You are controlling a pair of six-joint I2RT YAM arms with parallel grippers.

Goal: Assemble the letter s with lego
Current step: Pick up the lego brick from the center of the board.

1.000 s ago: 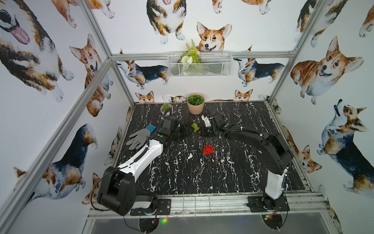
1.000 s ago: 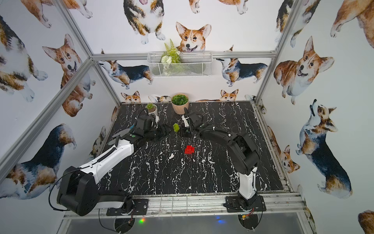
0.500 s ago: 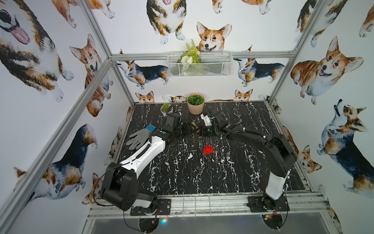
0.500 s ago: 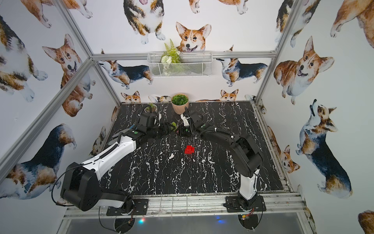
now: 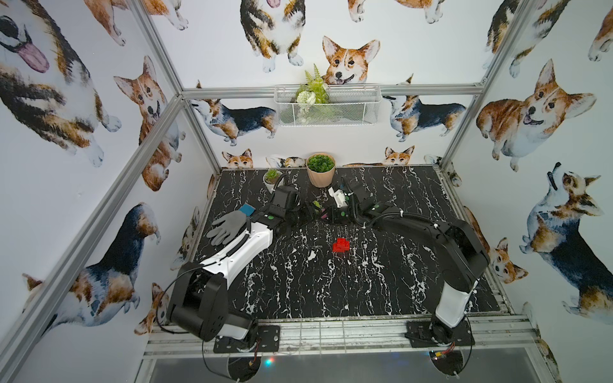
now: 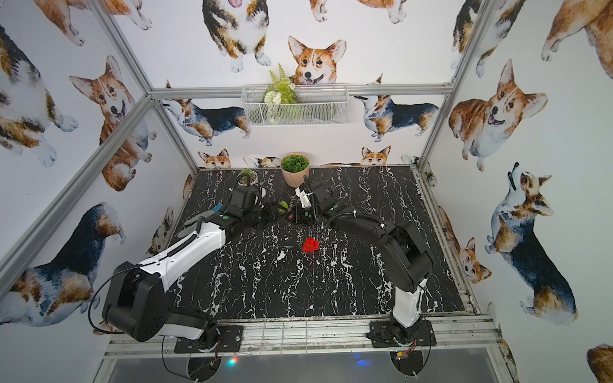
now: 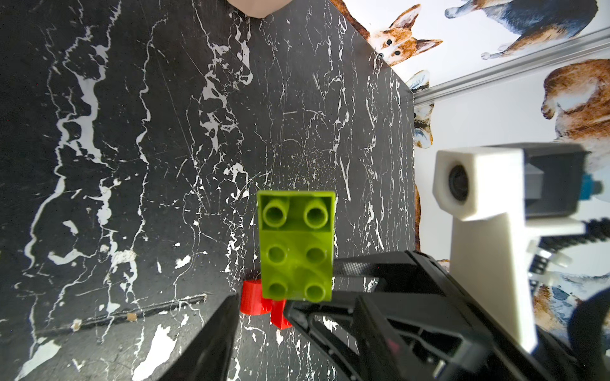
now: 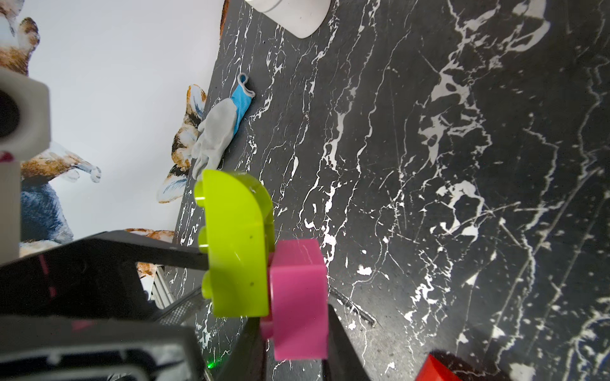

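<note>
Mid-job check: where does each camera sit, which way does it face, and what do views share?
Top views: high above the arms' bases, looking down toward the back wall; left arm and right arm whole.
Left wrist: on the left arm, looking along its fingers at the green brick.
Right wrist: on the right arm, looking along its fingers, which clamp the pink brick.
Shared: both wrist views show the green brick, and each shows the other arm's white camera.

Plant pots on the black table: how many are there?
2. A small white pot stands at the back, and a larger peach pot stands just beside it. The greenery in the wall basket above may hide another pot.
</note>
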